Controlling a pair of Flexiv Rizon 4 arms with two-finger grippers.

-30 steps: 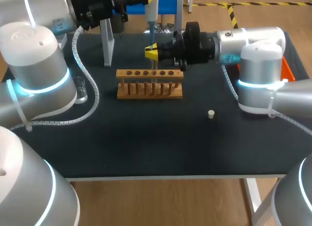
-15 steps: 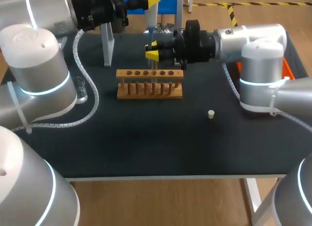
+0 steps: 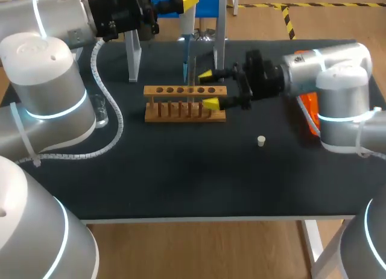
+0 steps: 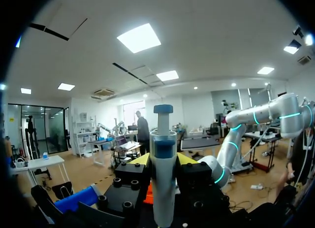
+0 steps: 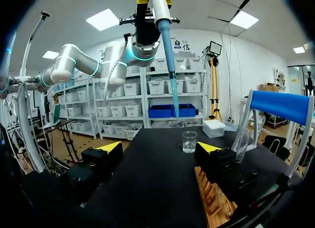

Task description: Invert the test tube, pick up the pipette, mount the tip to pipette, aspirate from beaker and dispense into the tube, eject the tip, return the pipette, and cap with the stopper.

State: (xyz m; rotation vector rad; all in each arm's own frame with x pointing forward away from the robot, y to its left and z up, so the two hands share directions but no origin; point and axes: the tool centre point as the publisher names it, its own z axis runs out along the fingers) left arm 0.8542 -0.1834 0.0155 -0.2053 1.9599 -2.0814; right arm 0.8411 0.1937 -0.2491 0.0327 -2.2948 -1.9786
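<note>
Both jaws of our left gripper (image 4: pixel 162 161) clamped the upright pipette (image 3: pixel 187 20) (tip down), just left of the test tube (image 3: pixel 193 71); our right gripper (image 3: pixel 209 89) held its jaws apart.

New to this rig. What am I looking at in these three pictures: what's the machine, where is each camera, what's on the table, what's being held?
It is a robot with two arms at a black table. The head view looks down from above and behind the robot. Each round picture comes from a camera on one arm's wrist, looking out along its fingers.

On the table are a wooden test tube rack with a clear glass test tube standing in it, a small glass beaker, a small white stopper and a blue-topped stand.

The left arm's fingers grip a white and blue pipette, whose blue tip hangs above the rack. The right arm's yellow-tipped fingers are open and empty, beside the rack.
</note>
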